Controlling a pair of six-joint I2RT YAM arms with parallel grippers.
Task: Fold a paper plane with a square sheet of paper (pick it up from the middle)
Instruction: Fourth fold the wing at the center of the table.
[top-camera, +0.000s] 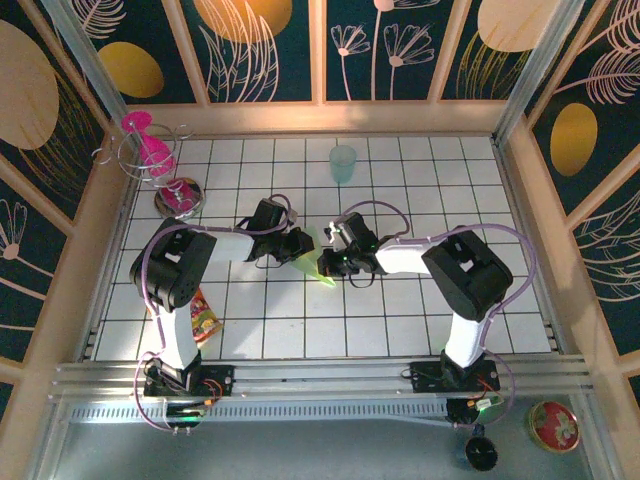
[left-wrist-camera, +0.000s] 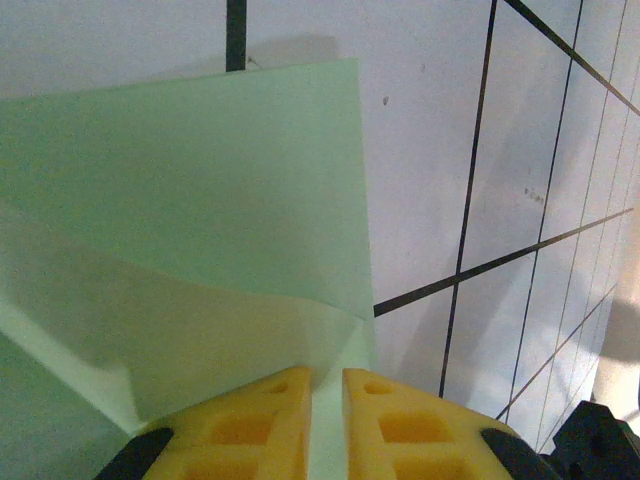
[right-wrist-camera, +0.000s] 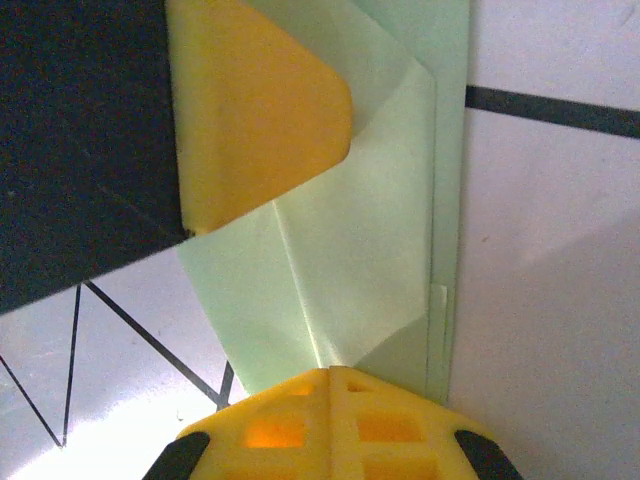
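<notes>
**Right fingers** (right-wrist-camera: 300, 405): pressed together on the near end of the green sheet (right-wrist-camera: 340, 260). Its centre crease runs straight into the seam between them.

**Left fingers** (left-wrist-camera: 285, 400): drawn close, leaving a slim gap into which a folded edge of the sheet passes. This reads as a part-open hand over the paper, not a pinch. In the right wrist view, one yellow pad of the left fingers lies over the far left part of the sheet, so the two hands stand near each other over one piece of paper.

**The sheet:** light green and partly folded, with at least two overlapping layers and a slanting flap. One long straight edge runs directly away from the right fingers. In the top view it shows as a narrow green sliver between the two wrists at the middle of the tabletop (top-camera: 420, 330). Its long axis runs roughly far to near, with the pointed end toward the arm bases. Whether it rests on the tiles or hangs just above them cannot be told.

**Governing relation:** the paper lies straight ahead of both pairs of fingers, the left arm entering from the left and the right arm from the right, neither nearer. A further fold probably requires one grip to hold the crease while the other carries a flap across the long axis. Pulling the grips apart would then risk a tear.

**Periphery:** a pale teal cup (top-camera: 343, 163) stands well apart at the far side.
</notes>
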